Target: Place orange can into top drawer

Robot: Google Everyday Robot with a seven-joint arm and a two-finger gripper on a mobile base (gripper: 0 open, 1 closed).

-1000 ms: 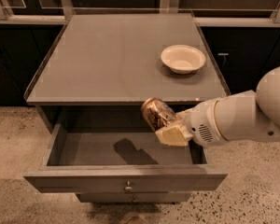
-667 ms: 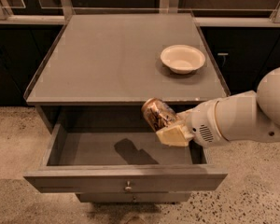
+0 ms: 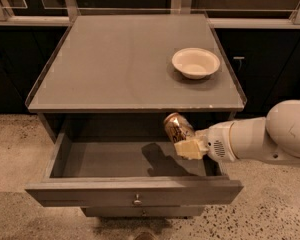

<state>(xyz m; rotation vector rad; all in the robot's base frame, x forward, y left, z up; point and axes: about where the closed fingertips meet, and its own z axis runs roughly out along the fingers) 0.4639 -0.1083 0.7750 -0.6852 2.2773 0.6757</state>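
The orange can is tilted, its silver end pointing up and left, held above the right part of the open top drawer. My gripper is shut on the orange can from the right, with cream fingers under and around its lower end. The white arm reaches in from the right. The can's shadow falls on the drawer floor. The drawer front with its small metal knob faces the camera.
A round cream bowl sits on the grey cabinet top at the right back. A narrower lower drawer front shows beneath. Dark cabinets stand behind, and speckled floor lies on both sides.
The can and gripper have shifted slightly lower and right over the drawer; otherwise little has changed.
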